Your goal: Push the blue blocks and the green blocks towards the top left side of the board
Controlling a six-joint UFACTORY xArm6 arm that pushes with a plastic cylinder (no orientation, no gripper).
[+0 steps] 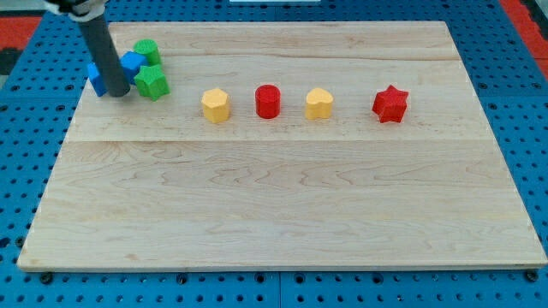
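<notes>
Two blue blocks and two green blocks cluster near the board's top left. One blue block (96, 77) shows left of my rod, another blue block (132, 62) right of it. A green block (147, 51) lies at the cluster's top, and a green star (151, 82) at its lower right. My tip (118, 92) rests on the board between the left blue block and the green star, touching or nearly touching them. The rod hides part of both blue blocks.
A row runs across the upper board: a yellow hexagon (216, 105), a red cylinder (268, 101), a yellow heart (319, 103) and a red star (390, 104). The wooden board (274, 197) sits on a blue pegboard.
</notes>
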